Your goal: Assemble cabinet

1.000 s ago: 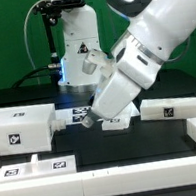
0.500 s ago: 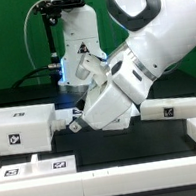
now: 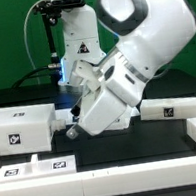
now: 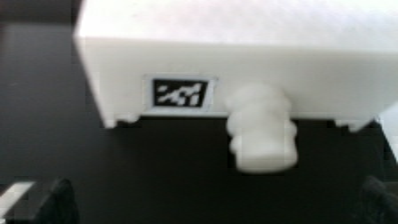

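**Current state**

1. End effector. The gripper (image 3: 76, 127) points toward the exterior view's left. In the wrist view the gripper (image 4: 205, 203) has its jaws spread fully apart. Only the dark fingertips (image 4: 36, 200) show at the frame edges, and nothing lies between them. It holds nothing.

2. Task object. The cabinet body (image 3: 21, 127), a white box, rests on the black table (image 3: 118, 149) at the exterior view's left. Its near end faces the gripper at close range. The exterior view does not show whether the two touch.

3. Wrist view detail. One face of the cabinet body (image 4: 231, 40) fills the upper frame. A rounded white peg (image 4: 263, 135) projects from its middle toward the gripper, and dark table surface separates the peg from the fingertips.

4. Other parts. Flat panels (image 3: 40, 167) lie in front of the body. An oblong block (image 3: 168, 108) lies at the exterior view's right, behind the arm. A white border rail (image 3: 146, 167) runs along the front.

**Markings**

- No brand name or readable writing is visible.
- Square black-and-white tags appear on the body, the panels and the block. The patterns carry no letters.
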You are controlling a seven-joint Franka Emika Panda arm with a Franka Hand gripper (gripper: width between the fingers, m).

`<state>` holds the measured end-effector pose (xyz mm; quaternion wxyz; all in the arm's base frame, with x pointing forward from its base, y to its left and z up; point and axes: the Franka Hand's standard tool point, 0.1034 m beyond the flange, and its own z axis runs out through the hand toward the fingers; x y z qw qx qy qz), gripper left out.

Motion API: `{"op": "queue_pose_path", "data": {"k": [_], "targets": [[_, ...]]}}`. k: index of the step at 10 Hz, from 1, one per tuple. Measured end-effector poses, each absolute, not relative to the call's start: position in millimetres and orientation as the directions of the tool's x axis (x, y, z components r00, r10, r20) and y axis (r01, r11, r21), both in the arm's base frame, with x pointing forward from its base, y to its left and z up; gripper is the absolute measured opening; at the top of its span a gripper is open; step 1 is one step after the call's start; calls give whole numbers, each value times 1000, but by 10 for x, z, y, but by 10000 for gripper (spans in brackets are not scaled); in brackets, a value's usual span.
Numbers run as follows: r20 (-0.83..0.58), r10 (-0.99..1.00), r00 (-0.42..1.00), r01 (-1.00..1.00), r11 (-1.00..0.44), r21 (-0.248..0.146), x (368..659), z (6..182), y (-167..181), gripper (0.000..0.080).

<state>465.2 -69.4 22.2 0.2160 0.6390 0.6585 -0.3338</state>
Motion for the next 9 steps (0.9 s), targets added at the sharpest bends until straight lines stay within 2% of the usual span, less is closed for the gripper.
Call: {"op": "queue_pose_path", "data": {"k": [5,7,9], "targets": [[-685,721,-107,987,-8,-163,4599,168,-701,795],[-662,742,-107,992,33,-123,4611,105,-638,795],[-661,743,-109,991,33,-127,4597,96,-642,795]]}}
